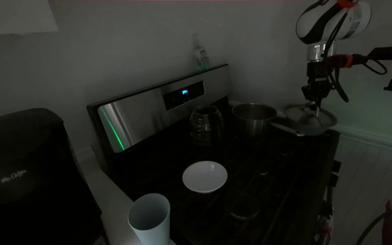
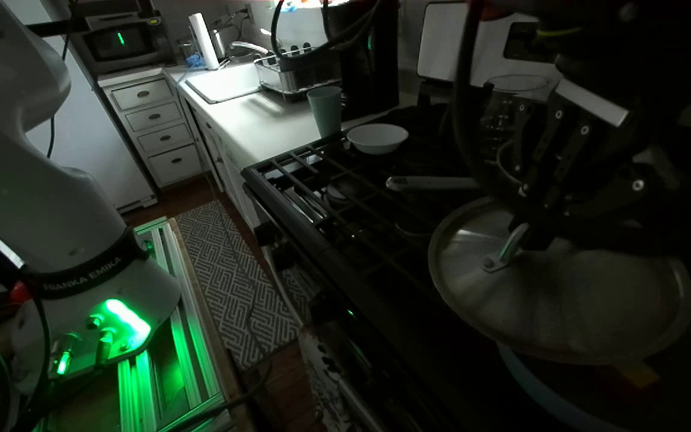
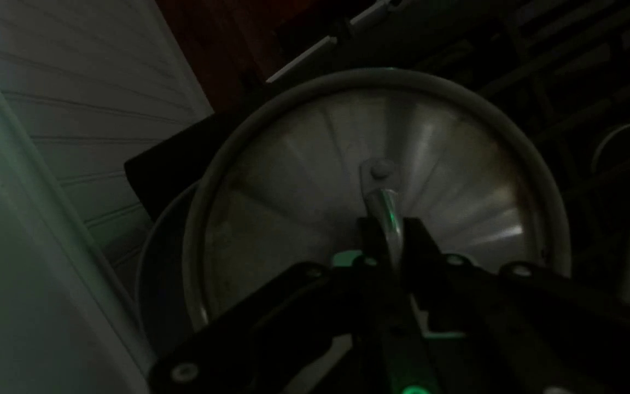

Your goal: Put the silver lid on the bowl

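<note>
"One thing first: in an exterior view, where is the silver lid (image 1: 299, 118)?"

"Under the tool (image 1: 315, 108), by the corner of the stove top. It is above the bowl (image 1: 313, 130), whose bluish-grey side shows below the lid's edge."

"What else stands there?"

"The steel pot (image 1: 252, 119), just beside, its long handle reaching toward the bowl. Then the glass carafe (image 1: 199, 129). The white bowl (image 1: 205, 177) is nearer the camera, well apart from the lid, and the pale cup (image 1: 151, 217) is nearer still."

"In an exterior view, can you make out the lid's handle (image 2: 510, 245)?"

"Yes, a metal curve rising from the lid to the dark tool. The bowl's pale blue rim curves out from beneath the lid. Whether rim and lid touch, I can't tell."

"And the wrist view: is the tool holding anything?"

"It is. The two fingers (image 3: 420, 242) are closed on the handle, one on each side. The lid hides most of the bowl, but a dark crescent of it shows past the lid's left edge. The two look off-centre there."

"Anything over on the right?"

"Burner grates (image 3: 540, 101), in deep shadow, run along that side."
</note>
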Tool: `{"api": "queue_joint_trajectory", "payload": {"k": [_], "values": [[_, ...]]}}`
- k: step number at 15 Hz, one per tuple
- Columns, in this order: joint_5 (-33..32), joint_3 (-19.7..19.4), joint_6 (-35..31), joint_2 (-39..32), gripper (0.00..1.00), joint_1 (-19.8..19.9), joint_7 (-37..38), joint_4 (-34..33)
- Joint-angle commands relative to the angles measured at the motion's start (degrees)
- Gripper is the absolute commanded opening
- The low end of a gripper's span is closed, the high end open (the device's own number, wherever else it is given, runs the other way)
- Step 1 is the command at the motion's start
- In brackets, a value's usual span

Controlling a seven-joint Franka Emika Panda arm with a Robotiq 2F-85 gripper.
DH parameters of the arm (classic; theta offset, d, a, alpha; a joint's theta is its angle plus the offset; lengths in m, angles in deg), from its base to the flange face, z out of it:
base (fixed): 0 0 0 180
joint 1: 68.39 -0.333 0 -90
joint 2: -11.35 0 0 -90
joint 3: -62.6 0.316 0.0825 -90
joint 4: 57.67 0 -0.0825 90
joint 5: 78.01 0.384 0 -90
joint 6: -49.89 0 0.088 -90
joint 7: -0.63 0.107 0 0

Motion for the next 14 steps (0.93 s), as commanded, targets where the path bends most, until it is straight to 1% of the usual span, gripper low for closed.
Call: {"api": "queue_joint_trajectory", "payload": {"k": [1, 4, 6, 7, 8, 11, 14], "values": [[-0.2, 1.2, 5.3, -2.8, 0.04, 1.4, -7.4, -5.9], [-1.6, 1.1, 12.2, -5.5, 0.04, 1.9, -9.8, -10.0], [-3.1, 1.1, 15.2, -8.0, 0.04, 2.3, -9.5, -12.7], [-3.9, 0.9, 15.8, -9.6, 0.04, 2.5, -7.6, -14.1], [-4.6, 0.8, 15.7, -10.8, 0.04, 2.7, -5.8, -15.2], [-4.8, 1.1, 11.3, -13.0, 0.04, 2.9, -0.2, -16.6], [-5.4, 1.2, 10.1, -15.0, 0.04, 2.8, 3.5, -18.5]]}}
